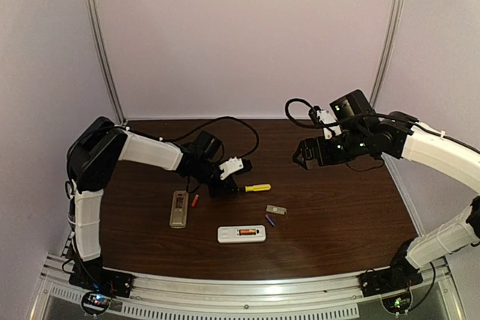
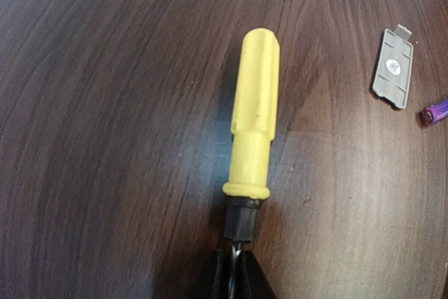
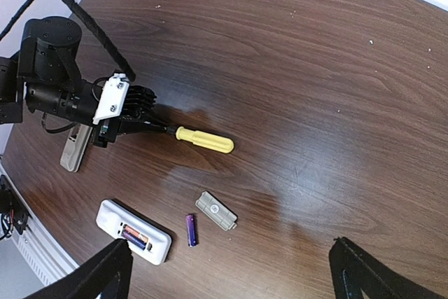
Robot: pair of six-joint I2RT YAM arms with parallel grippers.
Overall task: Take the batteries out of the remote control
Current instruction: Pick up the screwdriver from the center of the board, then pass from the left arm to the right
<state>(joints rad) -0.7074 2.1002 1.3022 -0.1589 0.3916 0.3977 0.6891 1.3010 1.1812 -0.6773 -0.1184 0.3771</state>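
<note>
Left hand [image 1: 226,188] grips the screwdriver [image 1: 257,187] by its shaft, red battery [image 1: 196,200] lying near, apart.

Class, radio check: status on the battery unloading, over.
Left gripper jaws shut on screwdriver shaft; right gripper jaws open, empty. One battery still in white remote; one purple battery loose. Nothing blocking.

Left wrist view: left gripper [image 2: 235,281] cut off by the frame edge, only the dark finger ends show. The screwdriver [image 2: 253,113] shaft is mostly hidden between them. Purple battery [image 2: 435,112] cut by the frame edge, one end visible. Right wrist view: right gripper [image 3: 231,257] fingers [image 3: 105,278] show only as dark tips, rest out of frame. Grey remote [image 3: 72,153] partly covered by the left gripper. White remote [image 3: 112,216]: one battery visible in its open bay. Top view: right arm [image 1: 442,151] runs off the right edge, and the red battery [image 1: 196,200] is just a speck.
</note>
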